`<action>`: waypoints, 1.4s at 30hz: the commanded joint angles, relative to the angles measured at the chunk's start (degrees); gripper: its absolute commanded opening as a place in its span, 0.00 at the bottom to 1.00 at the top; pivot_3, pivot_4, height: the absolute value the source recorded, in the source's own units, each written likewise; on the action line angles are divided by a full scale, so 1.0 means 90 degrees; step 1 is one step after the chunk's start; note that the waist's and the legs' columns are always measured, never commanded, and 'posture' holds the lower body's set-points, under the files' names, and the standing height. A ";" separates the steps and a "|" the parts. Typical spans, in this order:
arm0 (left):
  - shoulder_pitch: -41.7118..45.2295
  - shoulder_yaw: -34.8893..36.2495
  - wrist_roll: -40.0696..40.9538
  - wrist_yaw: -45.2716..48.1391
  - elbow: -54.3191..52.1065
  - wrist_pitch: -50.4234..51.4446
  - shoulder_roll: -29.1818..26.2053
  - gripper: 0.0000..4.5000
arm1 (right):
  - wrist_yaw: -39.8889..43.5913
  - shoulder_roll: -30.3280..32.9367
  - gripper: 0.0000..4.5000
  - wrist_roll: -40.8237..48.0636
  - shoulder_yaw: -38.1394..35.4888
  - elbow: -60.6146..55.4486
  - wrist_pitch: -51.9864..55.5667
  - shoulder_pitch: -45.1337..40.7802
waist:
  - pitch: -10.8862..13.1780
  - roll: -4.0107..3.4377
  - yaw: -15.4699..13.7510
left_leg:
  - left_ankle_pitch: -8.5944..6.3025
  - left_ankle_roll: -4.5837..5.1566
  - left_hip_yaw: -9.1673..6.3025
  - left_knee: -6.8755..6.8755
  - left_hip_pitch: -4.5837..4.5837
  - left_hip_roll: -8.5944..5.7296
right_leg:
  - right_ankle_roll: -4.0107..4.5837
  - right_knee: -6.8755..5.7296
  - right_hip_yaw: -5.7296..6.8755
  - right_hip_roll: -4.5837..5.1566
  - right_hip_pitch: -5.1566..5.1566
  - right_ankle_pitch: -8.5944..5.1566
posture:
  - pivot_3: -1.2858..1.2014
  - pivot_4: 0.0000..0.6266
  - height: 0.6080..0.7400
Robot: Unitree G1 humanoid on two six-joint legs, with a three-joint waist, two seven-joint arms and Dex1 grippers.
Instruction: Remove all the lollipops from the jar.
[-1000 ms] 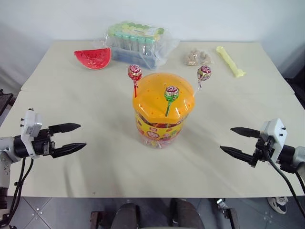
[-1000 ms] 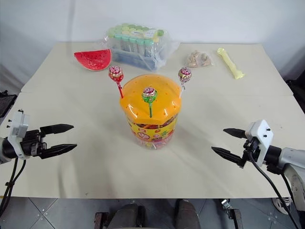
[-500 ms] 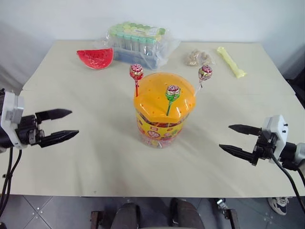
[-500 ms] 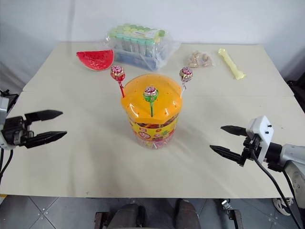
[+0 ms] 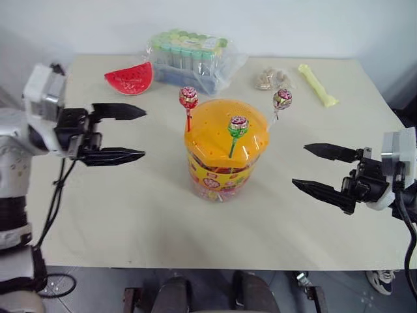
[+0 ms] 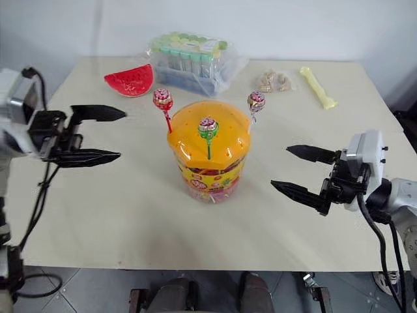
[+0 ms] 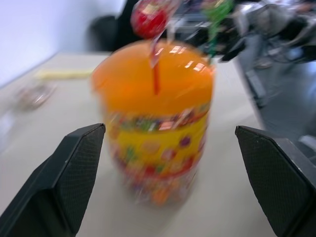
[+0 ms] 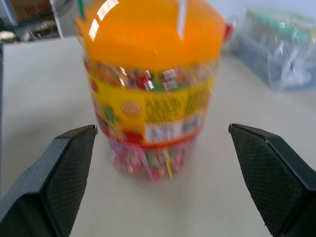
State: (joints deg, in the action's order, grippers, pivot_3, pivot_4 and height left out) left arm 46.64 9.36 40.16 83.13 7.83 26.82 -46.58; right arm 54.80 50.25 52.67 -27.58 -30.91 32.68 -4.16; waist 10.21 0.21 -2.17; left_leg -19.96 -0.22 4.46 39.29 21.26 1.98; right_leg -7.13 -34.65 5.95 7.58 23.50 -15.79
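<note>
The left gripper hangs level above the bench, its two black fingers spread wide and empty, pointing across toward the jar from the robot's left. The right gripper is level too, fingers wide apart and empty, aimed at the jar from the right side. Both stand well apart from the jar, which sits upright near the middle of the bench between them. Three lollipops stick up from the holes in its orange lid: a red one at the far left edge, a green one toward the front, and a pink one on a white stick at the far right edge, leaning outward. The bench is pale cream with a seam running across it behind the jar. Along its far side lie a watermelon slice, a bagged pack of green-capped tubes, a small clear bag and a yellow tube. A plain white wall stands behind the bench
</note>
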 commanded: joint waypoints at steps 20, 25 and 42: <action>0.1583 -0.0581 -0.0600 0.0370 0.1795 -0.0649 0.1572 0.38 | -0.0852 -0.0390 1.00 0.0041 -0.0789 -0.0836 -0.0366 0.1085 | 0.0008 0.0032 0.0076 | -0.0001 0.0004 0.0002 0.0004 0.0000 -0.0005 | -0.0008 0.0003 -0.0009 0.0001 0.0000 0.0004 | 0.52 0.24 1.00; 0.1735 -0.0584 -0.0623 0.0277 0.1734 -0.0526 0.1555 0.04 | -0.0821 -0.0351 1.00 -0.0002 -0.0859 -0.0785 -0.0442 0.1160 | 0.0008 0.0032 0.0069 | -0.0001 0.0005 0.0001 0.0007 0.0001 -0.0005 | -0.0008 0.0002 -0.0009 0.0001 -0.0001 0.0004 | 0.52 0.24 1.00; 0.2245 0.0088 -0.0905 -0.2868 0.0924 0.1466 0.0801 0.01 | -0.0608 -0.0063 1.00 -0.0027 -0.0867 -0.0423 -0.0392 0.0858 | 0.0009 0.0034 0.0116 | -0.0002 0.0007 -0.0005 0.0019 0.0000 -0.0005 | -0.0010 -0.0010 -0.0015 0.0000 0.0000 0.0005 | 0.52 0.24 1.00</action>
State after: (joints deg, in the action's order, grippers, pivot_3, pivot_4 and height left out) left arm 66.44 9.01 33.44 61.39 17.93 36.82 -37.55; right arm 48.82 48.92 51.55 -33.25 -34.63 29.80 4.10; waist 10.30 0.52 -1.12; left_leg -19.98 -0.16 4.41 39.47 21.25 1.94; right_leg -7.21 -34.75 5.79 7.56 23.51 -15.74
